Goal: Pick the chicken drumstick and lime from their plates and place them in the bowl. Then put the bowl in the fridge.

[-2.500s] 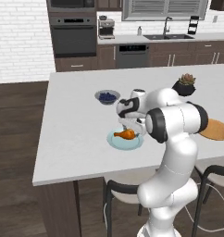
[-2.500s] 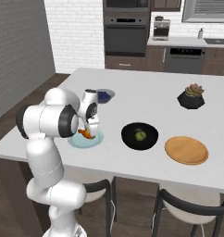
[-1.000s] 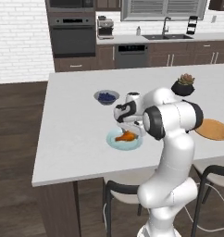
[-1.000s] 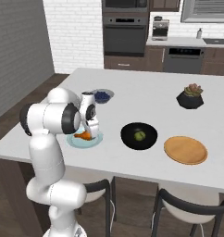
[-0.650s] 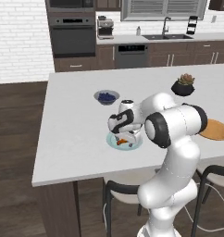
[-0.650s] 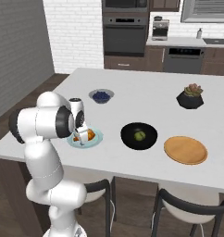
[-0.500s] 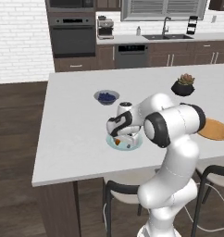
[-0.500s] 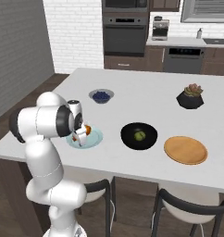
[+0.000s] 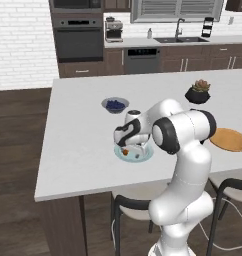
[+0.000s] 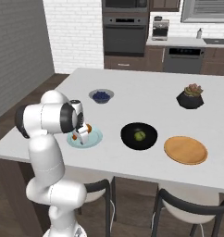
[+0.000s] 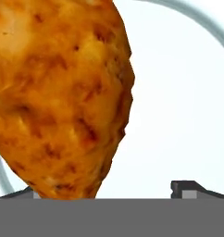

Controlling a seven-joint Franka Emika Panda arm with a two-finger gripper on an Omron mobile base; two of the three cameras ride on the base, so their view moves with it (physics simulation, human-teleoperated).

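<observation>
Drumstick [image 11: 58,92] lies on the blue-green plate [image 9: 143,156] near the island's front edge, right under the gripper [image 9: 131,151]. Jaws spread wide, one tip [image 11: 190,189] off to the drumstick's side, clear of the meat; nothing clamped. In the hand view the drumstick sits between the tips, toward one side, its top and one side cut off by the frame, bone end out of shot. In both base views the hand covers most of the drumstick; just an orange bit [image 10: 89,127] shows. Contact with the fingers can't be judged. Skin golden orange-brown, mottled, bumpy. Lime [image 10: 140,135] sits in the black bowl [image 10: 128,138]; wood plate [image 10: 185,150] just beside it.
</observation>
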